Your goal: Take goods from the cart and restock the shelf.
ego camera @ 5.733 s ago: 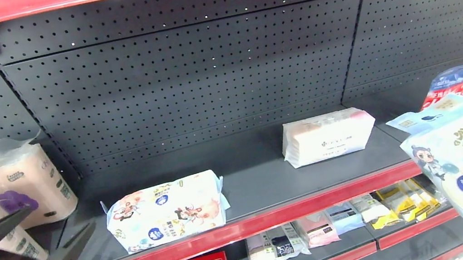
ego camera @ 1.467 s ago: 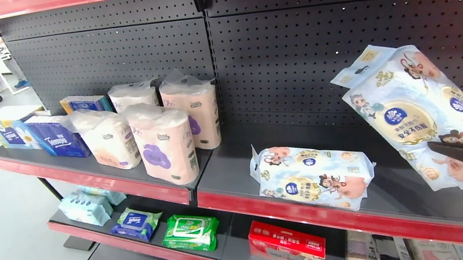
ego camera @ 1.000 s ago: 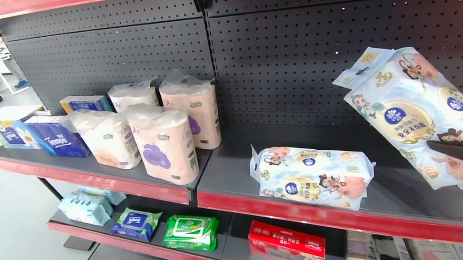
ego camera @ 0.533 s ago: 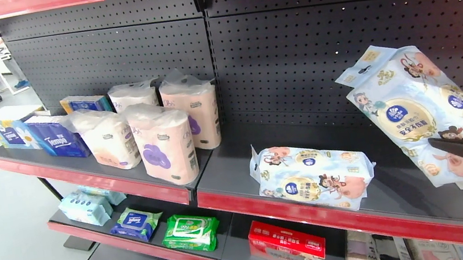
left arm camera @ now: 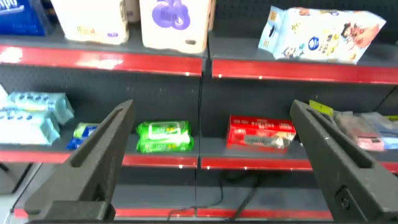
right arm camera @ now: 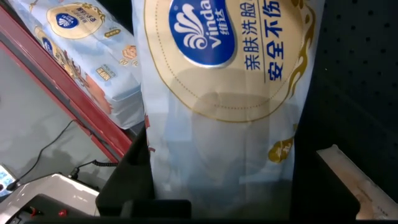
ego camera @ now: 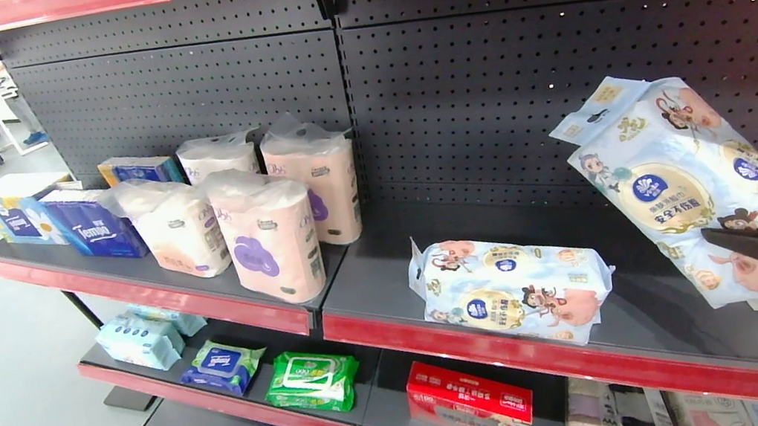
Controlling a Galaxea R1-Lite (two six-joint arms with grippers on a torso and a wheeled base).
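My right gripper (ego camera: 729, 243) is shut on a pale blue cartoon-printed tissue pack (ego camera: 683, 186), held tilted above the right part of the middle shelf board (ego camera: 388, 272), close to the pegboard back. The right wrist view has that pack (right arm camera: 224, 93) between the gripper's (right arm camera: 230, 180) two black fingers. A matching pack (ego camera: 511, 289) lies flat near the shelf's red front edge, left of and below the held one. In its own wrist view my left gripper (left arm camera: 211, 112) is open and holds nothing, facing the lower shelves.
Pink toilet-roll packs (ego camera: 269, 233) and blue tissue boxes (ego camera: 92, 226) fill the shelf section to the left. Bare board lies between the lying pack and the pegboard. Green wipes (ego camera: 312, 381) and a red box (ego camera: 471, 401) sit on the lower shelf.
The head camera has turned since the oldest frame, and the held pack now hangs over the shelf. Over the last second and a half it has barely shifted.
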